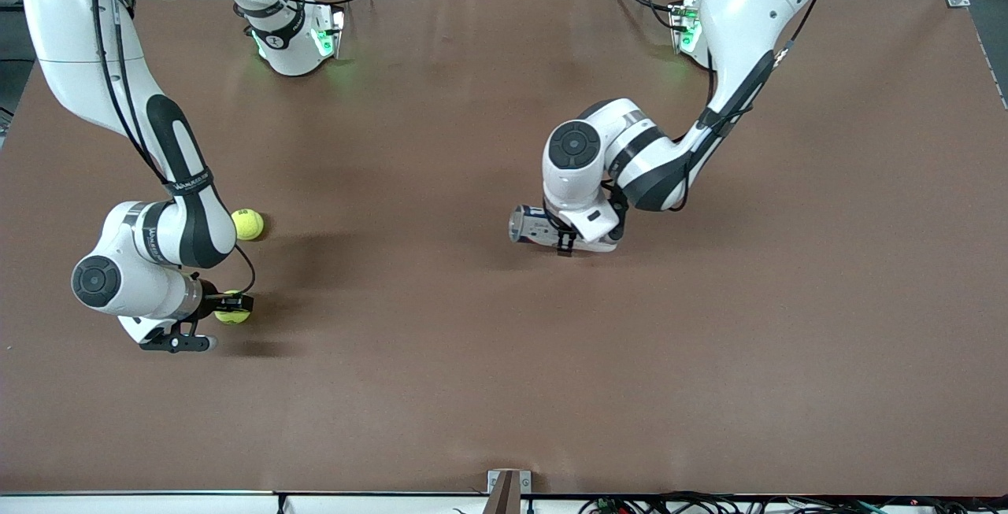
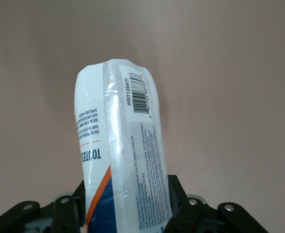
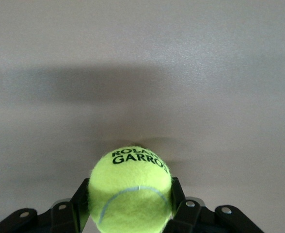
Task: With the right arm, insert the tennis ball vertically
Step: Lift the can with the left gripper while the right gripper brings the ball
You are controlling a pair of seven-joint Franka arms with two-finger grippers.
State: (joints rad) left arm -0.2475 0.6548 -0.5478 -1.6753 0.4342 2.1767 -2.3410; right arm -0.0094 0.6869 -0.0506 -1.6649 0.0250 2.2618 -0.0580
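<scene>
You have a big brown table (image 1: 504,388) with lots of bare room in the middle and along the edge nearest the front camera. The right gripper (image 1: 230,308) is at the right arm's end of the table, low by the tabletop, not far from the table's edge on that end. Its two fingers (image 3: 179,196) are squeezed on a yellow tennis ball (image 3: 131,190), one finger on each side, and you can read dark letters on the ball's top. A second tennis ball (image 1: 248,224) sits on the table just beside the right arm's wrist, farther from the front camera than the held ball, and the two balls are apart. Between the two arms the table is wide and bare. The left gripper (image 1: 565,242) is near the middle of the table, and its jaws are closed on a clear ball tube (image 2: 120,145) with a white, blue and orange label. The tube is lying over on its side, not standing up. Its long way runs along the table, and the free end sticks out from the left gripper toward the right arm's end of the table. You cannot tell from the pictures if that free end is open or capped. The tube and the held ball are well apart.
</scene>
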